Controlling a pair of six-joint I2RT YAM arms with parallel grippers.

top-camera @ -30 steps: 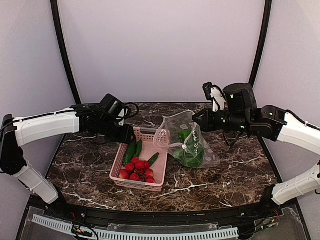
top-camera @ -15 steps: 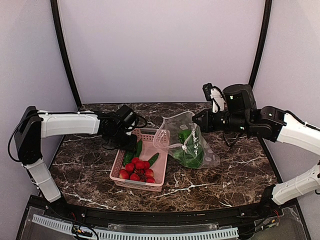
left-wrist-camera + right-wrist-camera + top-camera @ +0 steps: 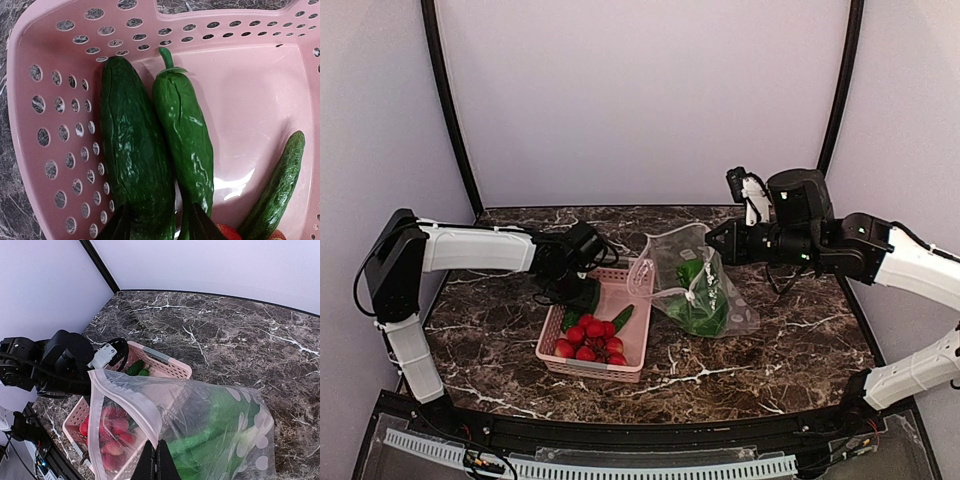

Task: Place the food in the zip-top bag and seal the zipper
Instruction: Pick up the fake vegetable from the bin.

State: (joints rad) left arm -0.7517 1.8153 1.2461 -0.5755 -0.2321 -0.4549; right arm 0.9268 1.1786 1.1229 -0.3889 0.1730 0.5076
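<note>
The clear zip-top bag (image 3: 695,285) stands open right of the pink basket (image 3: 638,352), with green food (image 3: 698,312) inside it. My right gripper (image 3: 160,460) is shut on the bag's pale zipper strip (image 3: 135,405) and holds the mouth up towards the basket. My left gripper (image 3: 157,227) is open, low inside the basket, its jaws either side of a dark green cucumber (image 3: 132,150). A green pepper (image 3: 185,135) lies beside it, and a slim cucumber (image 3: 277,190) to the right. In the top view the left gripper (image 3: 582,295) is at the basket's far left corner.
Red toy strawberries (image 3: 588,340) fill the basket's near half. The basket's perforated wall (image 3: 55,135) stands close on the left of my left gripper. Black frame posts (image 3: 448,110) rise at the back corners. Cables lie behind the left arm (image 3: 545,290).
My left arm has reached rightward and down into the basket, over the cucumber and pepper. The right arm and the bag have stayed put.
</note>
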